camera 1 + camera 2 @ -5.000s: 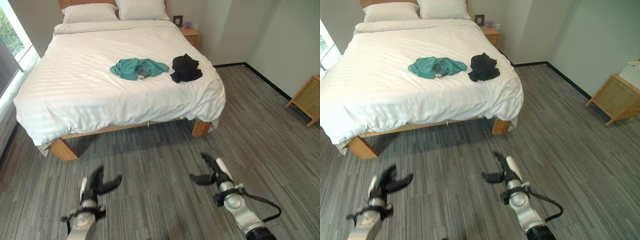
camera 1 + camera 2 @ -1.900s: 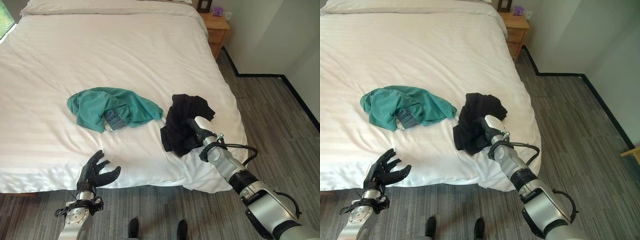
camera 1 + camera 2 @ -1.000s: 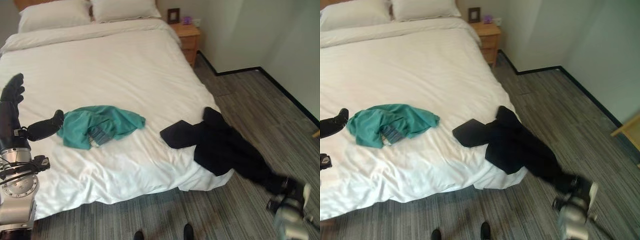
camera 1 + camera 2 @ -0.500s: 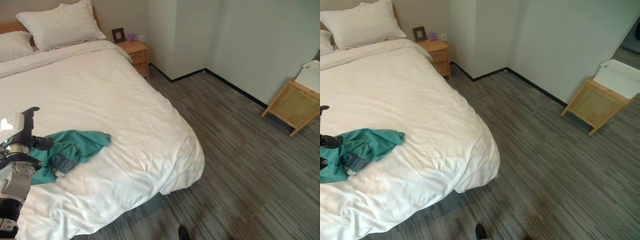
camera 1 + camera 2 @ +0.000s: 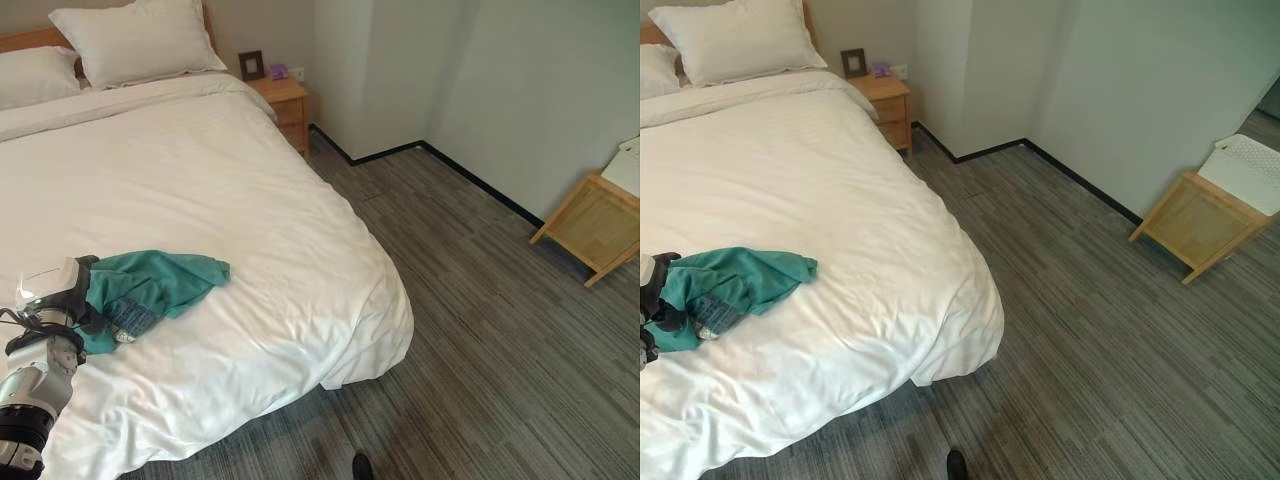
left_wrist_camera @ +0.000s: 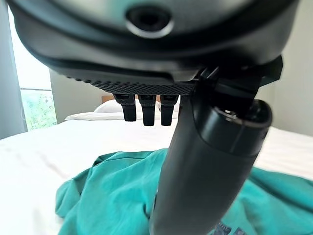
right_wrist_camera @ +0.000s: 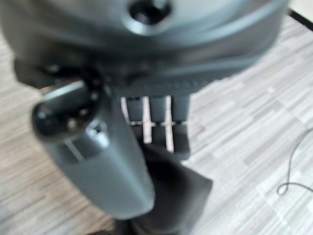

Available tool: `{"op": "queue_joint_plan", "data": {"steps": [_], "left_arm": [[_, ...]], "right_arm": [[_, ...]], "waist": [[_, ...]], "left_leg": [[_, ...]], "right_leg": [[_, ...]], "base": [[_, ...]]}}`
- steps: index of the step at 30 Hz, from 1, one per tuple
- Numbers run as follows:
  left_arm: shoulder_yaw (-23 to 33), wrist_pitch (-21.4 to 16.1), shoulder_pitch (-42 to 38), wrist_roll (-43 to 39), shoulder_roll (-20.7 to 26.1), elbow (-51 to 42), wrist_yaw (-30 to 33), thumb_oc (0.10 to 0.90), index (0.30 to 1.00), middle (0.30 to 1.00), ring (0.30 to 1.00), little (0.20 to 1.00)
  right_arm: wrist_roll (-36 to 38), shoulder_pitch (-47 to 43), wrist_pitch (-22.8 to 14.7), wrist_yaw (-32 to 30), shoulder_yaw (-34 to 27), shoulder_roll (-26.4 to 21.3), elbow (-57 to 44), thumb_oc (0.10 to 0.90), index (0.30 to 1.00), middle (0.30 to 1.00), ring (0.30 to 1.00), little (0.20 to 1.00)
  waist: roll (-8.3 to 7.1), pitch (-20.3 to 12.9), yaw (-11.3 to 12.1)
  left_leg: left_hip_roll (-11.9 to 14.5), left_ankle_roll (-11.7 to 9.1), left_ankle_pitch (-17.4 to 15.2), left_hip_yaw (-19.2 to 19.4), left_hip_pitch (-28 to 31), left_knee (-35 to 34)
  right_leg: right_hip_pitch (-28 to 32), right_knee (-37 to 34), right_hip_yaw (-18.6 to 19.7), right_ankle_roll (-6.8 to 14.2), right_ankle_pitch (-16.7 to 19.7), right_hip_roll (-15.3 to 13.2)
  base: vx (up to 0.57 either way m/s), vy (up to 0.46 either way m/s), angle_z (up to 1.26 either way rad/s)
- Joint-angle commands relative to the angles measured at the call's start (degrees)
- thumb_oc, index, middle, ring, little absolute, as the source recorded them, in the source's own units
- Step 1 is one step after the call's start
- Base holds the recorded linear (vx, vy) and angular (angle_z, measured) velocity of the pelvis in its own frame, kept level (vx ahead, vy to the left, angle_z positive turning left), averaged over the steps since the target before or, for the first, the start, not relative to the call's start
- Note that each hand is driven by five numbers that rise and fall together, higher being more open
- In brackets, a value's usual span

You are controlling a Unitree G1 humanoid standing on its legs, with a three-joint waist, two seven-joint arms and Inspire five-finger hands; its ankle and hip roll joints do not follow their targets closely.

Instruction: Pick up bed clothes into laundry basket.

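The left hand (image 5: 62, 292) is moving, fingers spread open, at the teal shirt (image 5: 150, 287) lying on the bed (image 5: 250, 220), while the right hand (image 7: 105, 161) is pinching black cloth (image 7: 171, 193) above the floor (image 7: 254, 127).

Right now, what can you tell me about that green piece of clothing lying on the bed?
The teal garment is a soft, crumpled top lying in a loose heap on the white bedsheet, near the bed's foot edge. A small blue-grey patterned patch shows among its folds. It looks like light knit cloth, bunched rather than folded. The robot's left hand is right at its near end; the left wrist view shows the thumb down over the cloth, though a firm grasp cannot be confirmed.
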Motion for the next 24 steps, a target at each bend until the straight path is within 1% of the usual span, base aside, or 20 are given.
{"op": "queue_joint_plan", "data": {"steps": [1,3,4,5,6,8,9,10,12,13,14,16,17,18,19,20,21,22,24], "left_arm": [[2.86,0.37,-7.07,5.03,8.18,2.49,2.16,0.8,0.9,0.9,0.9,0.9],[0.07,-0.34,-9.67,5.43,9.56,7.1,3.56,0.8,0.9,0.9,0.9,0.9],[-2.12,-0.92,-12.1,5.53,10.82,9.62,4.21,0.8,0.9,0.9,0.9,0.9],[-5.61,-1.7,-17.17,5.08,13.61,14.08,5.97,0.8,0.9,0.9,0.9,0.9],[-6.57,-1.86,-18.16,4.93,13.65,14.62,6.13,0.8,0.9,0.9,0.9,0.9],[-13.17,-2.45,-25.6,4.94,15.74,19.46,7.59,0.8,0.9,0.9,0.9,0.9],[-19.22,-2.92,-31.96,5.49,17.01,22.68,8.6,0.8,0.9,0.9,0.9,0.9],[-20.4,-3.02,-33.16,5.38,16.94,23.13,8.66,0.8,0.9,0.9,0.9,0.9],[-29.27,-3.13,-42.57,6.08,17.5,27.28,9.01,0.8,0.9,0.9,0.9,0.9],[-30.42,-3.23,-43.77,5.98,17.38,27.68,9.01,0.8,0.9,0.9,0.9,0.9],[-32.7,-3.55,-45.67,6.13,17.46,28.97,8.39,0.8,0.9,0.9,0.9,0.9],[-35.87,-4.4,-47.15,6.66,17.59,32.02,6.0,0.8,0.9,0.9,0.9,0.9],[-36.07,-4.63,-46.39,7.16,17.3,33.19,5.09,0.707,0.761,0.761,0.761,0.761],[-35.82,-5.11,-43.44,8.44,15.89,35.06,2.53,0.4,0.3,0.3,0.3,0.3],[-35.71,-5.11,-43.33,8.45,15.89,35.04,2.54,0.4,0.3,0.3,0.3,0.3],[-35.44,-5.55,-41.72,8.99,15.21,35.63,0.46,0.4,0.3,0.3,0.3,0.3],[-32.63,-6.31,-37.1,8.53,14.91,36.02,-2.62,0.4,0.3,0.3,0.3,0.3],[-31.98,-6.27,-36.42,8.57,14.95,35.83,-2.63,0.4,0.3,0.3,0.3,0.3],[-28.02,-7.28,-31.3,7.04,14.5,35.4,-5.21,0.4,0.3,0.3,0.3,0.3]], "right_arm": [[-1.83,-0.59,-0.08,-0.72,1.22,-2.87,0.33,0.4,0.3,0.3,0.3,0.3],[-2.58,-1.06,-0.78,-1.07,2.36,-3.53,-0.82,0.4,0.3,0.3,0.3,0.3],[-2.77,-1.15,-1.38,-1.29,3.23,-3.9,-1.72,0.4,0.3,0.3,0.3,0.3],[-3.35,-0.77,-2.42,-1.55,5.27,-4.11,-2.96,0.4,0.3,0.3,0.3,0.3],[-3.33,-0.75,-2.44,-1.56,5.14,-3.9,-2.94,0.4,0.3,0.3,0.3,0.3],[-3.64,-0.67,-3.3,-2.1,6.92,-3.51,-2.86,0.4,0.3,0.3,0.3,0.3],[-3.54,-1.09,-3.84,-2.42,8.5,-3.26,-2.11,0.4,0.3,0.3,0.3,0.3],[-3.51,-1.09,-3.88,-2.44,8.34,-2.98,-2.03,0.4,0.3,0.3,0.3,0.3],[-2.56,-1.92,-4.59,-2.58,10.01,-3.03,-1.24,0.4,0.3,0.3,0.3,0.3],[-2.53,-1.95,-4.62,-2.58,9.86,-2.73,-1.18,0.4,0.3,0.3,0.3,0.3],[-2.32,-2.18,-4.74,-2.65,9.98,-2.55,-1.17,0.4,0.3,0.3,0.3,0.3],[-1.79,-2.97,-4.85,-2.51,10.58,-2.51,-0.93,0.4,0.3,0.3,0.3,0.3],[-1.69,-3.19,-4.85,-2.34,10.78,-2.4,-1.0,0.4,0.3,0.3,0.3,0.3],[-1.54,-4.06,-4.88,-2.1,11.19,-2.81,-1.4,0.4,0.3,0.3,0.3,0.3],[-1.54,-4.06,-4.88,-2.09,11.21,-2.85,-1.4,0.4,0.3,0.3,0.3,0.3],[-1.35,-4.5,-4.97,-1.88,11.28,-3.06,-1.87,0.4,0.3,0.3,0.3,0.3],[-1.55,-4.73,-4.74,-1.71,11.11,-3.21,-2.39,0.4,0.3,0.3,0.3,0.3],[-1.56,-4.74,-4.72,-1.7,11.25,-3.41,-2.41,0.4,0.3,0.3,0.3,0.3],[-1.92,-4.88,-4.52,-1.3,10.85,-3.9,-2.76,0.4,0.3,0.3,0.3,0.3]], "waist": [[0.01,0.83,-1.38],[0.06,1.14,-2.0],[0.09,1.51,-2.48],[0.19,2.06,-3.35],[0.09,1.89,-3.19],[0.29,1.48,-3.64],[0.56,1.11,-3.99],[0.38,1.04,-3.8],[0.85,1.21,-4.33],[0.65,1.21,-4.15],[0.66,1.25,-4.09],[0.83,1.3,-4.04],[0.8,1.34,-4.01],[0.92,1.37,-4.01],[0.95,1.38,-4.03],[1.02,1.43,-4.03],[0.9,1.61,-3.66],[1.05,1.63,-3.79],[0.97,1.84,-3.38]], "left_leg": [[2.07,-2.8,-1.16,3.23,0.66,0.43],[2.15,-2.84,-0.79,3.43,-0.8,0.43],[2.21,-2.89,-0.5,3.5,-1.94,0.43],[2.27,-2.92,0.1,3.85,-3.92,0.43],[2.27,-2.92,0.15,3.81,-4.18,0.43],[2.39,-2.91,0.64,3.94,-6.07,0.43],[2.53,-2.92,0.98,4.04,-7.12,0.43],[2.54,-2.92,1.0,3.98,-7.25,0.43],[2.67,-3.03,1.54,3.94,-8.32,0.43],[2.68,-3.04,1.56,3.88,-8.42,0.43],[2.71,-3.05,1.63,3.87,-8.65,0.43],[2.81,-3.16,1.74,4.0,-8.93,0.43],[2.85,-3.17,1.78,4.04,-8.9,0.43],[3.02,-3.21,1.73,4.41,-8.45,0.43],[3.02,-3.21,1.72,4.43,-8.43,0.43],[3.06,-3.21,1.68,4.5,-8.13,0.43],[3.09,-3.2,1.6,4.63,-7.56,0.43],[3.09,-3.2,1.57,4.69,-7.47,0.43],[3.09,-3.16,1.51,4.79,-7.04,0.43]], "right_leg": [[3.76,0.62,-1.85,6.34,-3.19,-3.68],[1.99,0.62,-1.63,6.4,-2.57,-3.65],[0.71,0.62,-1.4,6.49,-2.09,-3.63],[-1.48,0.62,-1.12,6.62,-1.33,-3.42],[-1.72,0.62,-1.15,6.62,-1.28,-3.42],[-3.73,0.62,-1.23,6.71,-0.72,-3.12],[-4.81,0.62,-1.46,6.83,-0.35,-3.1],[-4.91,0.62,-1.52,6.83,-0.34,-3.1],[-5.92,0.62,-1.53,6.88,-0.07,-3.13],[-5.98,0.62,-1.59,6.87,-0.06,-3.13],[-6.25,0.62,-1.67,6.87,-0.04,-3.15],[-6.65,0.62,-1.58,6.96,0.06,-3.15],[-6.62,0.62,-1.42,6.94,0.03,-3.13],[-6.41,0.62,-1.09,6.88,-0.11,-3.03],[-6.4,0.62,-1.08,6.88,-0.11,-3.02],[-6.2,0.62,-0.88,6.8,-0.18,-2.97],[-5.79,0.62,-0.66,6.73,-0.36,-2.94],[-5.73,0.62,-0.61,6.73,-0.36,-2.93],[-5.46,0.62,-0.38,6.59,-0.49,-2.91]], "base": [[-0.05,0.013,-0.02],[-0.07,0.013,-0.03],[-0.18,0.019,-0.03],[-0.15,0.012,-0.04],[-0.13,0.005,-0.07],[-0.06,-0.015,-0.06],[-0.04,-0.021,0.0],[0.0,0.0,0.0],[0.0,0.0,0.0],[0.0,0.0,0.0],[0.0,0.0,0.0],[-0.02,0.008,-0.05],[0.0,0.007,-0.11],[0.0,0.005,-0.13],[0.0,0.005,-0.15],[0.01,0.013,-0.2],[0.01,0.013,-0.2],[0.01,0.013,-0.21],[0.0,0.009,-0.12]]}}
